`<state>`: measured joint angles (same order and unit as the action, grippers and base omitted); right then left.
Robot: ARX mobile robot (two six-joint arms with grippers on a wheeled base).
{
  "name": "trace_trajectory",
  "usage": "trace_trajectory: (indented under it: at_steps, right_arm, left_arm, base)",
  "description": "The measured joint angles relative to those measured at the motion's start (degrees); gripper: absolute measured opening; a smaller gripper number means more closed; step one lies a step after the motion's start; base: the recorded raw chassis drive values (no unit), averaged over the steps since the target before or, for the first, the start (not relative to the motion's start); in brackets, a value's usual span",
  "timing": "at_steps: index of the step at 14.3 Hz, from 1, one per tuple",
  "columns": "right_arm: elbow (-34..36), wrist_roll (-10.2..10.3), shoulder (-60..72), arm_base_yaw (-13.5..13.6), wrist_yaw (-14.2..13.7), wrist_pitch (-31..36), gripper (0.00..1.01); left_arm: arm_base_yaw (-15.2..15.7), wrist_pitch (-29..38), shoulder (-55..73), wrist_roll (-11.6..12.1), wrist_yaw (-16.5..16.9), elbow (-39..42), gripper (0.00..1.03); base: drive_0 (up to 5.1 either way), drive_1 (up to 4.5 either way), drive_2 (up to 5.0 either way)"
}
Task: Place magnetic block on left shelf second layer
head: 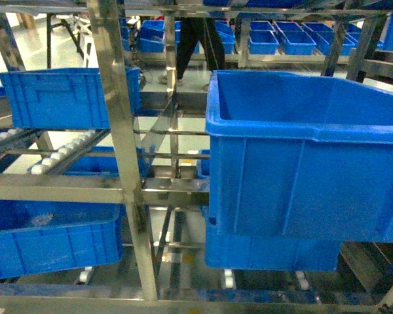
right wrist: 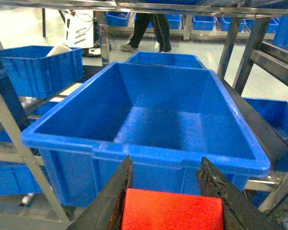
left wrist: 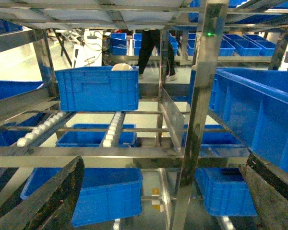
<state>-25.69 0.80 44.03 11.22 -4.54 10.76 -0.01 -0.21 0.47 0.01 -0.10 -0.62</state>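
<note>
Right up against the right wrist camera, at six o'clock, sits the small matte red magnetic block [right wrist: 172,210], clamped between the two dark fingers [right wrist: 116,196] of the right gripper [right wrist: 169,203], which is closed onto its sides. Dead ahead at twelve o'clock gapes a big deep blue plastic bin [right wrist: 149,120], bare inside, and that one looks to sit on the left shelf.

The target reads as the left shelf second layer, where that big bin sits; a smaller blue ribbed bin [head: 69,98] rests on white rollers at about ten o'clock in the head view, behind a shiny steel post [head: 118,131]. To do this well, I'd carry the block forward clear of the big bin's near rim, come over its inside, then lower before letting go.

The left gripper [left wrist: 158,191] shows only dark finger edges low in its own view, spread wide with nothing between them.

Hard to tell: neither arm shows in the head view, the block's lower half is cut off, and something pale inside the left bin is unclear.
</note>
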Motion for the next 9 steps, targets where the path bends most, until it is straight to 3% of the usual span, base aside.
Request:
trace_trajectory:
  at_steps: [7,9]
  right_arm:
    - [0.00,0.00,0.13,0.00,0.00,0.13,0.34]
    - [-0.02,-0.02,0.02,-0.04,-0.04,0.26,0.34]
  left_arm:
    - [0.00,-0.09,0.00,0.00,0.07,0.00,0.98]
    - [0.00,0.09,0.00,0.00,0.04,0.00,0.98]
  base:
    - [0.1,4.45,-4.2]
    - [0.0,1.19,-1.2]
